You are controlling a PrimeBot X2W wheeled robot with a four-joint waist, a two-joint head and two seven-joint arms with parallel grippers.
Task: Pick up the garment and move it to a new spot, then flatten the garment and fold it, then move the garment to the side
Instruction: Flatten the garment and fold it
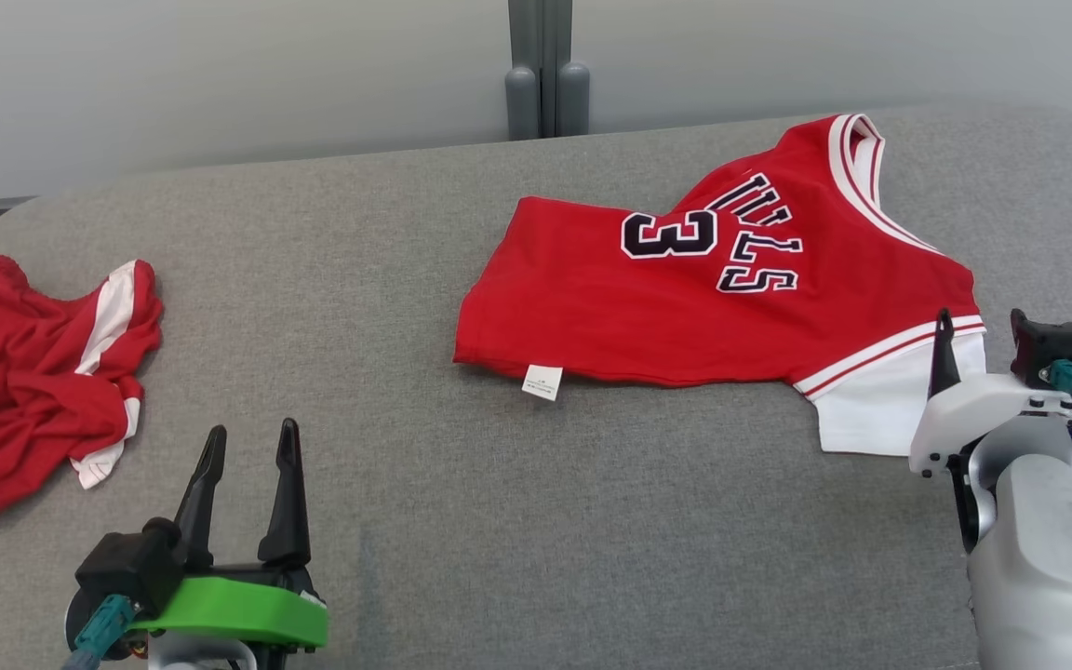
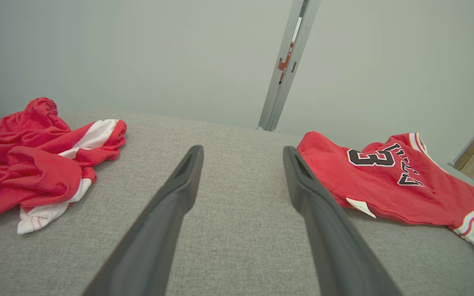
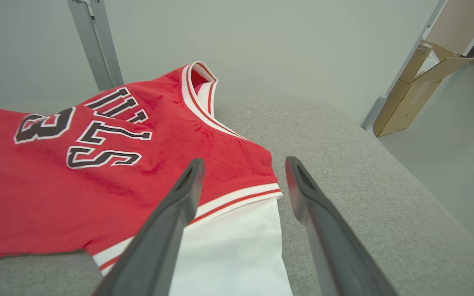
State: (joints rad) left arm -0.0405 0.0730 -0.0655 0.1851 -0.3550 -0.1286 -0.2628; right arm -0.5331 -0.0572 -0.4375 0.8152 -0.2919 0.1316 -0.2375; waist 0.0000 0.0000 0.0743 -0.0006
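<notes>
While the red jersey [image 1: 713,298] is lying folded lengthwise, number side up, toward the right of the grey cushion [image 1: 406,558], the right gripper [image 3: 245,164] is hanging wide and empty at its white sleeve [image 1: 871,409], probably placed for flattening; the left gripper [image 1: 252,428] is waiting wide apart near a crumpled red garment [image 1: 33,381], the cushion bearing both, no container taking part

A red jersey [image 1: 713,298], trimmed in white and marked with a black 3, is being supported flat by the grey cushion [image 1: 499,521], right of centre, collar turned toward the far edge.
</notes>
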